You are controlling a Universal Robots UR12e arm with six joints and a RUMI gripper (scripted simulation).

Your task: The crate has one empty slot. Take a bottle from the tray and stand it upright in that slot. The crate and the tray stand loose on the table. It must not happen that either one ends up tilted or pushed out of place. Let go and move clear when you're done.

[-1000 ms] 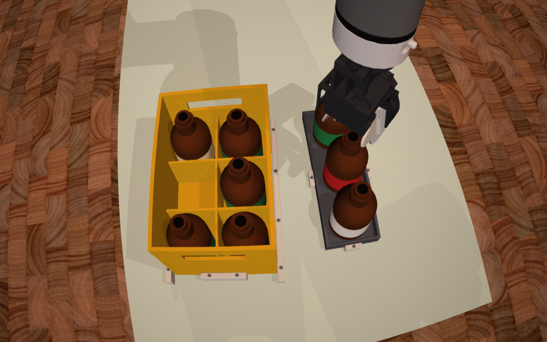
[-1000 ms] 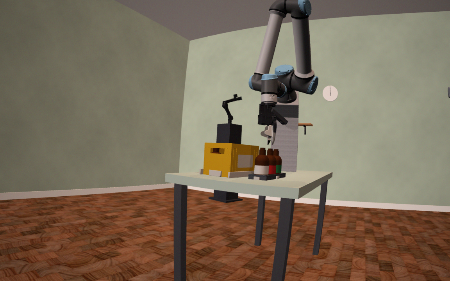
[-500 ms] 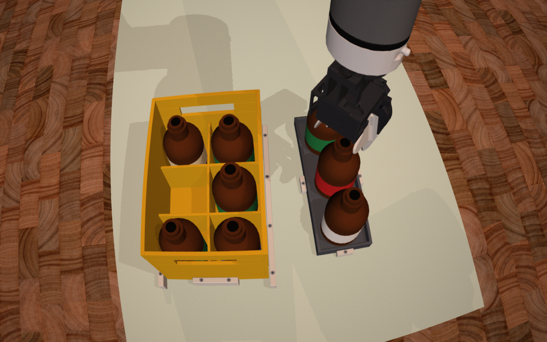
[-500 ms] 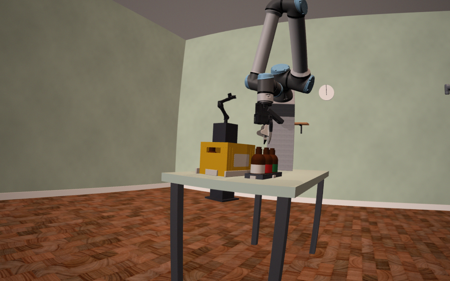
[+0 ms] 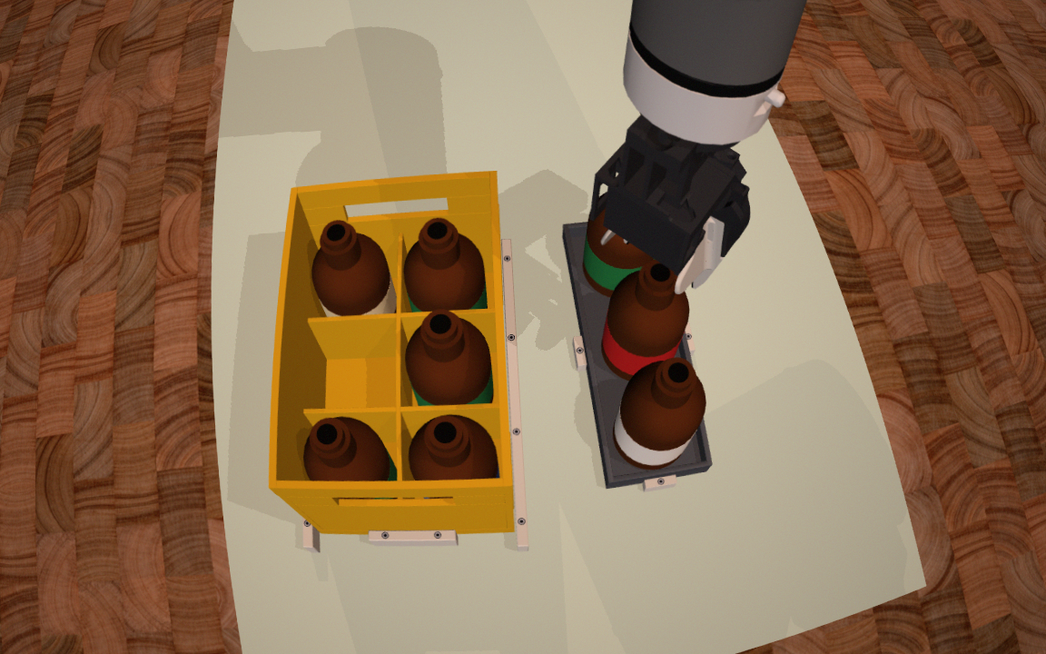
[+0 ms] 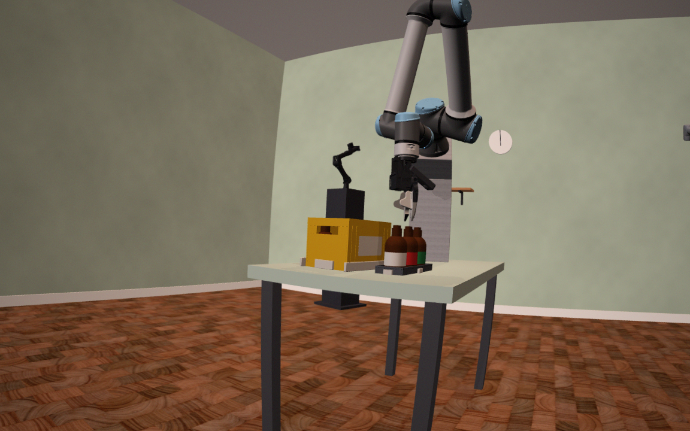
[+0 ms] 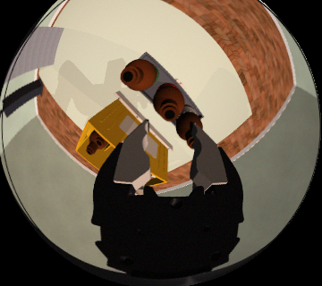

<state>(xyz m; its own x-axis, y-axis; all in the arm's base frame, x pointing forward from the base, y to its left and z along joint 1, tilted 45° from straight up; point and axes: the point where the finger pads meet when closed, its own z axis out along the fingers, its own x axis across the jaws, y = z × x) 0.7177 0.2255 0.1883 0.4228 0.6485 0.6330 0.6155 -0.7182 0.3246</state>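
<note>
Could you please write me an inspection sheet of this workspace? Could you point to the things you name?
Surface: pale table (image 5: 794,504) (image 6: 353,287) (image 7: 98,13), strips (image 5: 514,373) (image 6: 363,266) (image 7: 145,114) beside crate and tray.
Crate (image 5: 291,325) (image 6: 329,251) (image 7: 112,121): yellow; five bottles (image 5: 447,365) (image 7: 99,140), one unfilled slot (image 5: 358,381).
Tray (image 5: 596,414) (image 6: 398,270) (image 7: 157,65): dark; green-labelled bottle (image 5: 612,264) (image 6: 421,256) (image 7: 145,74), red-labelled bottle (image 5: 646,317) (image 6: 411,257) (image 7: 167,97) and white-labelled bottle (image 5: 661,414) (image 6: 396,251) (image 7: 188,125), upright.
Clutter: nothing seen.
Gripper (image 5: 644,262) (image 6: 408,218) (image 7: 169,121): open, above the tray, holding nothing.
Cables: nothing seen.
Surroundings: wood-patterned floor (image 5: 80,325) (image 6: 122,348) (image 7: 241,40), greenish walls (image 6: 122,160) (image 7: 45,183), wall clock (image 6: 500,142), small black arm (image 6: 341,169) on a stand.
</note>
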